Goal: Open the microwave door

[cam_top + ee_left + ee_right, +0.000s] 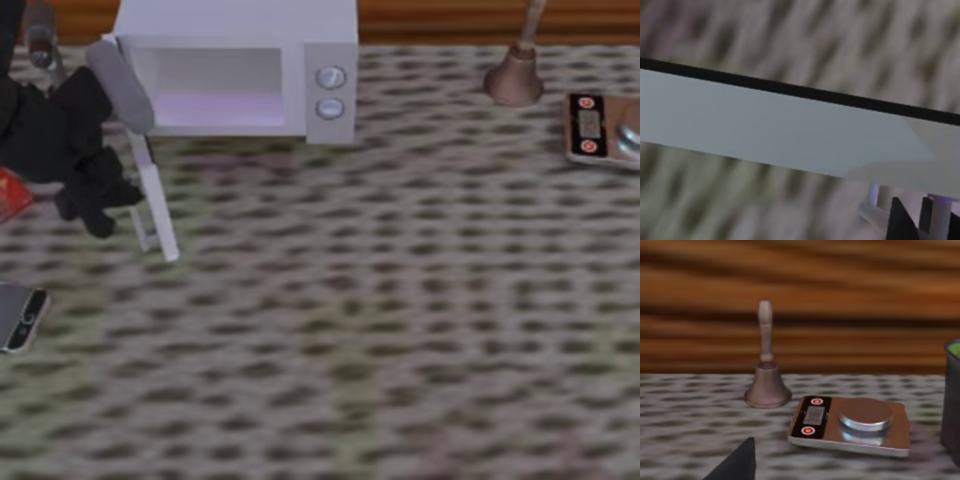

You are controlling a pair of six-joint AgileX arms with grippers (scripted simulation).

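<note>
Nearest the camera in the top view, a phone (22,318) lies at the table's left edge, well apart from the work. Beyond it the left gripper (100,195) sits just beside the outer face of the microwave door (150,185), which stands swung out toward the table's front and roughly square to the cabinet; whether the claw is clenched on the thin handle or released cannot be told, since the dark arm hides its tips from above and the left wrist view shows mostly the door's pale edge (790,130) against the table. Behind the door, the microwave (240,70) stands at the table's back left with its cavity exposed and its 2 knobs (330,92) on the right panel. The door therefore appears essentially open. The main risks are judged as follows: continued pulling could drive the hinge past its limit and drag or twist the microwave; a poor hold on the handle could slip; the arm could brush the red object (10,192) beside it. Farther right stand a bell (515,75) and a kitchen scale (590,128); the right arm shows only in its own wrist view.
</note>
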